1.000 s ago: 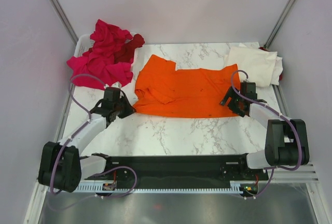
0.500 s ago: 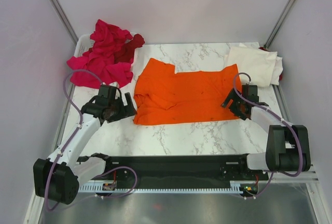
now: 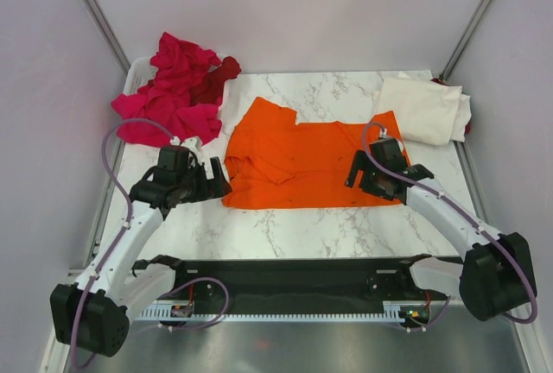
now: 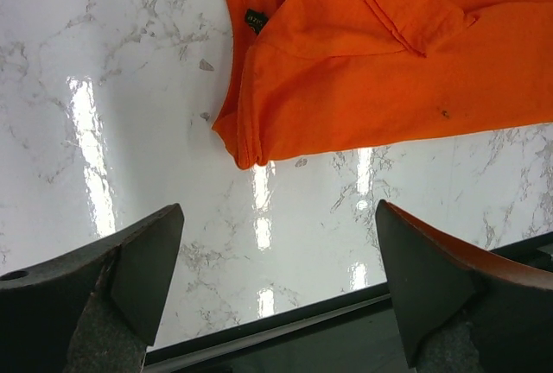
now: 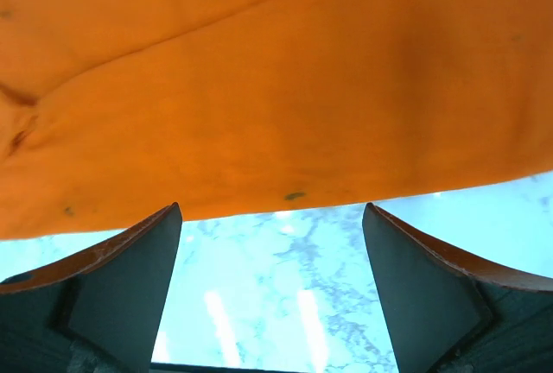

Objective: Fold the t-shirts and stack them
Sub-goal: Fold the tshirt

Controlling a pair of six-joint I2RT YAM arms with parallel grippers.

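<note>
The marble worktop [image 3: 294, 226] carries everything. The orange shirt [image 3: 302, 161] lies flat across its middle, collar end toward my left, and looks to me already doubled over once along its length. The pink pile [image 3: 168, 97] sits crumpled at the far left corner with a dark red shirt [image 3: 220, 75] against it. The cream shirt [image 3: 423, 110] rests folded at the far right corner, just clear of the orange one. I take that to be the base of the stack.

Both arms are empty. The left end effector [image 4: 276, 226] has its jaws wide apart over bare marble, just off the orange shirt's near left corner. The right end effector [image 5: 272, 218] is also wide apart, right above the near hem toward the right end.

I judge the step in hand to be a fresh grip for the next fold. To do it well, I slide the left jaws onto that rolled corner so that they catch every layer, not just the top one. The right takes the hem in the same way. Then I lift both sides together, keep the edge taut between them and carry it over without dragging the cloth. The small black label [image 4: 255, 19] near the collar tells me which end is which.
</note>
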